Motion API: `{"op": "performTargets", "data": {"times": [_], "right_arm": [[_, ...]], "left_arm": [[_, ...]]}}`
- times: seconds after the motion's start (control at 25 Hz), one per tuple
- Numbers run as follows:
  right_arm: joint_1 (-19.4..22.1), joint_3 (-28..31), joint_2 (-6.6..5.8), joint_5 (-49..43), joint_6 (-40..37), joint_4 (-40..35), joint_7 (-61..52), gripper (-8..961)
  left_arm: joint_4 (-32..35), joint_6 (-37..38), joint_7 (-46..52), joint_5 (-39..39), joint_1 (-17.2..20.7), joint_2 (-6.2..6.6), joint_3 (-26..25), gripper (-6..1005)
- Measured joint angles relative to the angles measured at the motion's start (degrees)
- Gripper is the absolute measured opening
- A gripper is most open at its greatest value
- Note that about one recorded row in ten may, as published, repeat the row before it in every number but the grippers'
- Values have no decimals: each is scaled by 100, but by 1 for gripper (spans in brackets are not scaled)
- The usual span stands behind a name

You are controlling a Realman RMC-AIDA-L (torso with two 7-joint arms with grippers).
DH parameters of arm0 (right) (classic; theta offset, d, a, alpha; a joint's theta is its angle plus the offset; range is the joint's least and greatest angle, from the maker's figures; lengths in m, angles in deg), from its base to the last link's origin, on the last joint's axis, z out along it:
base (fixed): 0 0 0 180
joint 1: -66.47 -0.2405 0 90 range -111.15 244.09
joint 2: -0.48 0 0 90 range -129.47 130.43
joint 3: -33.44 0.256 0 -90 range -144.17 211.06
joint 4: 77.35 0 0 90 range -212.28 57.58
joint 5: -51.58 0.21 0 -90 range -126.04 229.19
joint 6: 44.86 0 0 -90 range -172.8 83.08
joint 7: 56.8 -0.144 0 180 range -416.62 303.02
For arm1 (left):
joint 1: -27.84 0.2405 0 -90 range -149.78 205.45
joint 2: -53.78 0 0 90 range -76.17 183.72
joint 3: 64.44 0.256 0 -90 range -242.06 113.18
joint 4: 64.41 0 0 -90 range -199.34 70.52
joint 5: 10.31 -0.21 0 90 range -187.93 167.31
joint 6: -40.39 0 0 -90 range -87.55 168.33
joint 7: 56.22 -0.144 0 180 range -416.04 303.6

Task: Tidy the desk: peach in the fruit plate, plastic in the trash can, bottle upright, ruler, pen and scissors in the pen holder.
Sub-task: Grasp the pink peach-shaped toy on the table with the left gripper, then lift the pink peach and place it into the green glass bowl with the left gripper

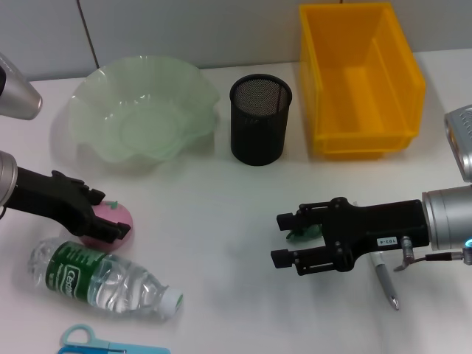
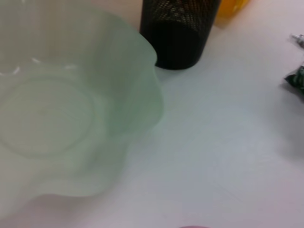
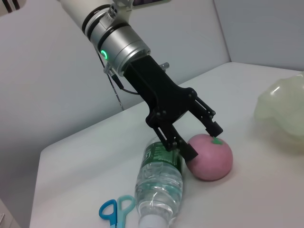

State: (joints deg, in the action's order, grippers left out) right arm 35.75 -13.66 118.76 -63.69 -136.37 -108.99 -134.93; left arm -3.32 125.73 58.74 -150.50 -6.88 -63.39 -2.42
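The pink peach (image 1: 124,215) lies on the white desk, and my left gripper (image 1: 109,214) stands open with a finger on each side of its top. The right wrist view shows this gripper (image 3: 203,140) over the peach (image 3: 211,159). Beside it a clear bottle (image 1: 103,276) lies on its side. My right gripper (image 1: 282,240) is open, with a green scrap of plastic (image 1: 301,236) on the desk below its fingers. A pen (image 1: 385,280) lies under that arm. Blue scissors (image 1: 81,338) sit at the front edge. The green fruit plate (image 1: 140,110) and black mesh pen holder (image 1: 260,118) stand behind. The ruler is out of view.
A yellow bin (image 1: 361,77) stands at the back right beside the pen holder. The left wrist view looks over the fruit plate (image 2: 71,118) toward the pen holder (image 2: 178,33) and the plastic (image 2: 297,78). The bottle (image 3: 159,183) touches the peach.
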Motion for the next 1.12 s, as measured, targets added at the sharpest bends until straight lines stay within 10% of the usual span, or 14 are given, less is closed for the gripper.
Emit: {"op": "performTargets", "data": {"times": [0.44, 0.96, 1.12], "right_arm": [[30, 0, -7, -5, -7, 0, -2, 729], [-3, 0, -7, -5, -10, 0, -8, 730], [-4, 0, -3, -5, -6, 0, -18, 729]], "left_arm": [[107, -138, 0, -268, 18, -76, 17, 838], [246, -243, 12, -273, 45, -87, -25, 324], [407, -135, 34, -240, 79, -88, -96, 301]]}}
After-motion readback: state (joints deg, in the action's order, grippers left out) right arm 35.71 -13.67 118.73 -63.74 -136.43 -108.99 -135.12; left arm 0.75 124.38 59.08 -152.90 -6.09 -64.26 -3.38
